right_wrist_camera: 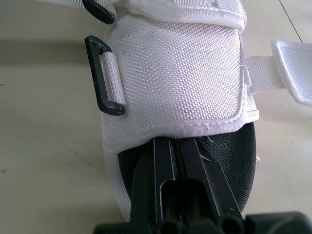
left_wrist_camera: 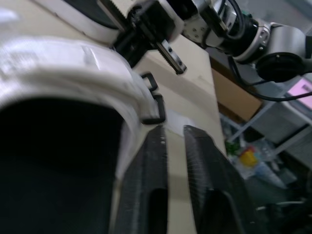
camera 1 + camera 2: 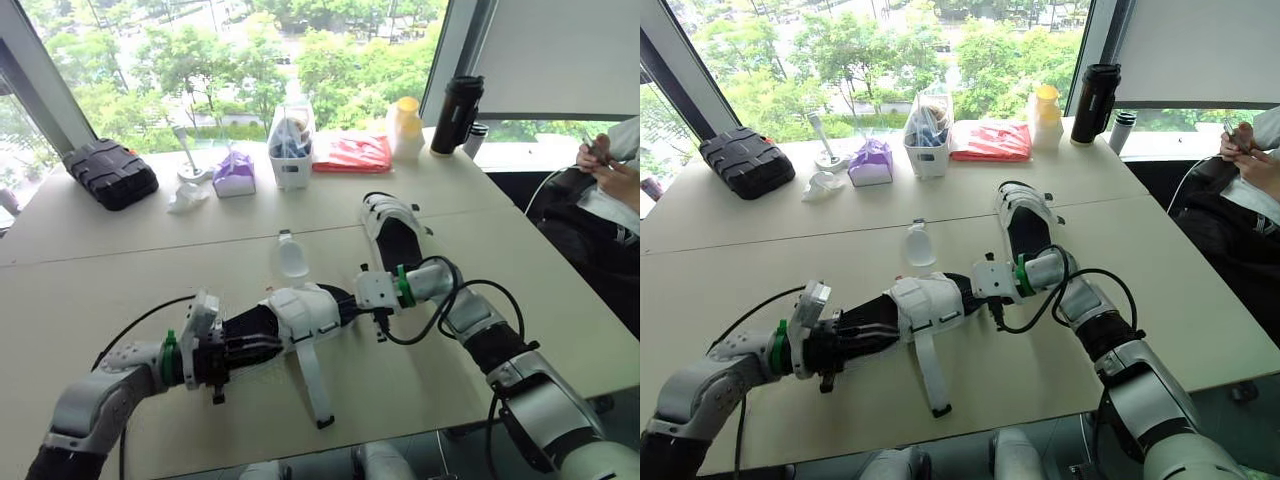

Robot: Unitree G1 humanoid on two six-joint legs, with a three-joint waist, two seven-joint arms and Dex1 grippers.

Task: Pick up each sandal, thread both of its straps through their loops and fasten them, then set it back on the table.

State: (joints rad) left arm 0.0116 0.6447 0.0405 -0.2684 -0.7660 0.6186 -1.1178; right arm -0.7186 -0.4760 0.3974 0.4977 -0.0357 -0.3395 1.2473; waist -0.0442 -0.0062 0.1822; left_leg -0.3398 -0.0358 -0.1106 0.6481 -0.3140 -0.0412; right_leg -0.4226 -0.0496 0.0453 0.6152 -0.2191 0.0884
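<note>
Wht/blk sandal (image 3: 925, 305), blk loop (image 1: 94, 73)

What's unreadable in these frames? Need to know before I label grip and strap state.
Right gripper: in the right wrist view its shut fingers run under the white flap of the near sandal; what they pinch is hidden.
Left gripper: hold on that sandal unclear, black on black in the eye views.
Far sandal: straps too small to judge; the right arm covers its near end.
</note>
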